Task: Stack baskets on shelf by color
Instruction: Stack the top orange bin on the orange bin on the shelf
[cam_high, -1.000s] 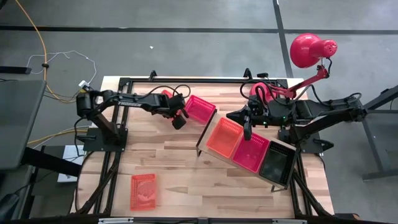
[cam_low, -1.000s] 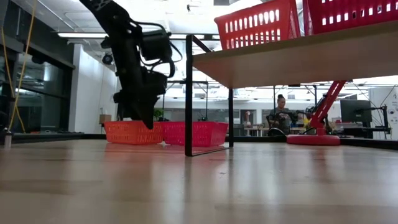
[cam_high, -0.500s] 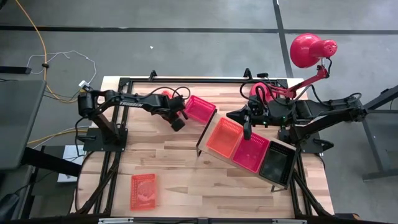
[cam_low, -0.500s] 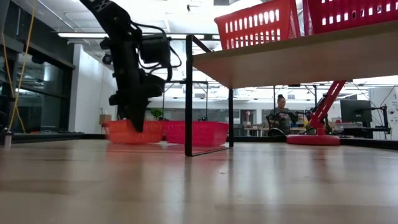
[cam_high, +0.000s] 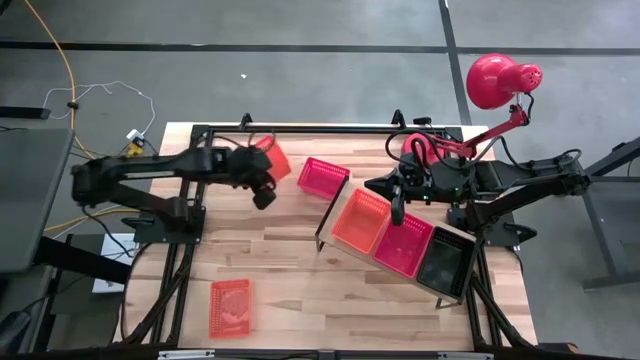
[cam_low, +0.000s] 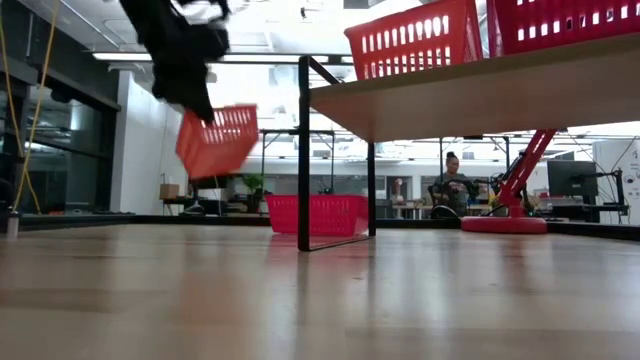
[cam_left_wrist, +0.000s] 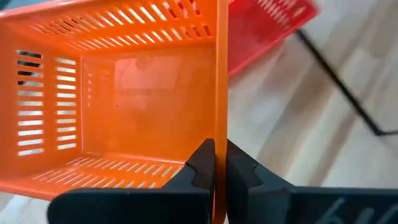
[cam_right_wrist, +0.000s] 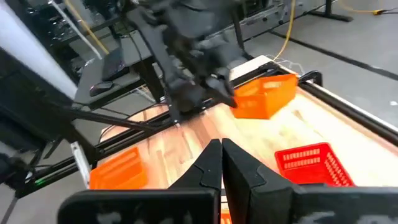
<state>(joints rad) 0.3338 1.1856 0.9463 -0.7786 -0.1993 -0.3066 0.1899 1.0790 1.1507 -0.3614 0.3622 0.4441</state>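
Observation:
My left gripper (cam_left_wrist: 215, 167) is shut on an orange basket (cam_high: 277, 159), which hangs over the table's far left part; the low view shows this orange basket (cam_low: 217, 140) well above the tabletop. A red basket (cam_high: 322, 177) rests on its bottom on the table beside the shelf's black bracket (cam_low: 303, 150). The shelf (cam_low: 480, 100) carries an orange basket (cam_high: 360, 222), a red basket (cam_high: 403, 246) and a black basket (cam_high: 445, 263) in a row. My right gripper (cam_high: 398, 208) hovers shut above the shelf, holding nothing. My left gripper pinches one side wall of the orange basket at its rim (cam_left_wrist: 217, 134), one finger (cam_left_wrist: 200, 163) inside the basket and one outside. The fingers slant down from above, from the table's left side. The basket hangs tilted below them, clear of the table.
Another orange basket (cam_high: 230, 307) lies near the table's front left. A red desk lamp (cam_high: 495, 80) stands at the far right, its base (cam_low: 503, 224) on the table. A person (cam_low: 453, 180) sits in the room beyond the table.
My left gripper has risen and drawn back toward the table's left edge, taking the orange basket with it. The basket, which stood on the table beside the red one, now hangs lifted clear and tipped. The red basket has stayed in place.

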